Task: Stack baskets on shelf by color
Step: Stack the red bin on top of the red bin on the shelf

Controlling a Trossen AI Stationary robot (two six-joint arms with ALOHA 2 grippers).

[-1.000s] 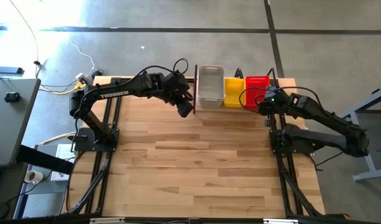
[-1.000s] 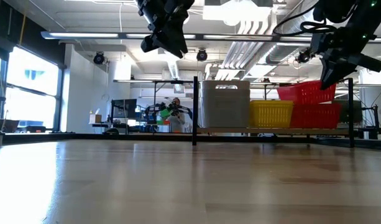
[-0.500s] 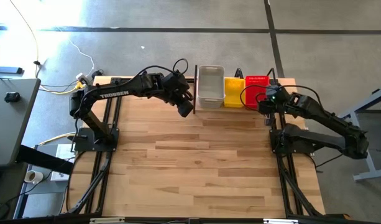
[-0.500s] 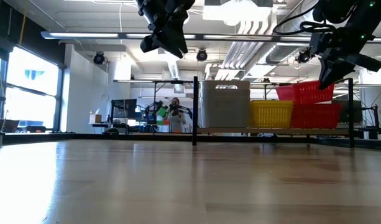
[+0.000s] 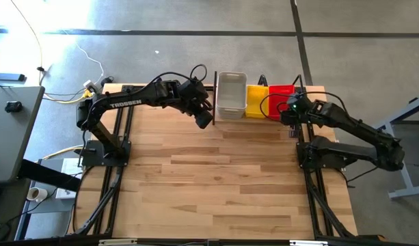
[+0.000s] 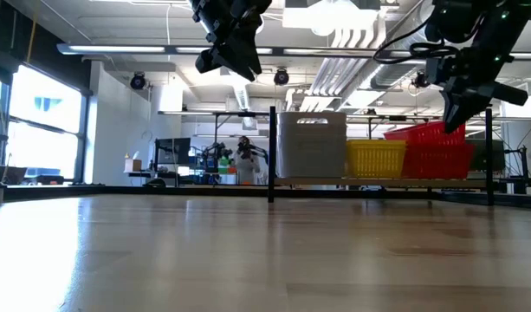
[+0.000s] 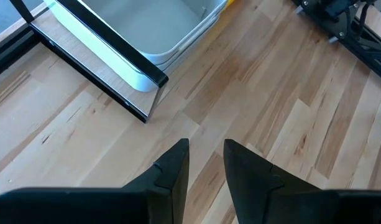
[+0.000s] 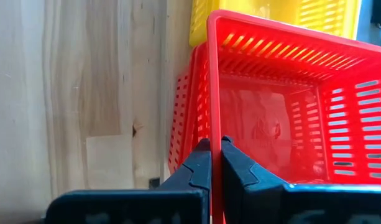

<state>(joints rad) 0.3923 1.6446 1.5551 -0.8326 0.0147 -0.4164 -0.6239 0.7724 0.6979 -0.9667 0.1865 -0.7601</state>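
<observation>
Three basket stacks stand side by side on the black rod shelf (image 6: 272,156) at the table's far edge: clear (image 5: 231,92) (image 6: 312,143) (image 7: 146,31), yellow (image 5: 256,102) (image 6: 376,158) and red (image 5: 281,92). The top red basket (image 6: 428,134) (image 8: 271,93) sits slightly tilted in the red ones below it. My right gripper (image 5: 289,115) (image 6: 456,117) (image 8: 215,146) is shut on that basket. My left gripper (image 5: 204,119) (image 6: 220,59) (image 7: 206,155) hovers open and empty above the table, just near-left of the clear stack. My right gripper pinches the rim of the top red basket's near wall (image 8: 212,121), one finger inside the basket and one outside. The fingers come from above, pointing down. The basket is slightly tilted, its lower part nested in the red baskets beneath.
The wooden table (image 5: 216,178) lies bare between the arm bases. The shelf's upright post (image 7: 115,46) stands close to my left gripper. Black arm-mount frames run along both table sides (image 5: 117,178) (image 5: 318,184). A person moves in the room far behind (image 6: 245,156).
My right gripper has moved down and a little toward the table's left, still shut on the red basket. The basket has sunk from a raised, tilted pose into the red stack and now stands lower and nearly level.
</observation>
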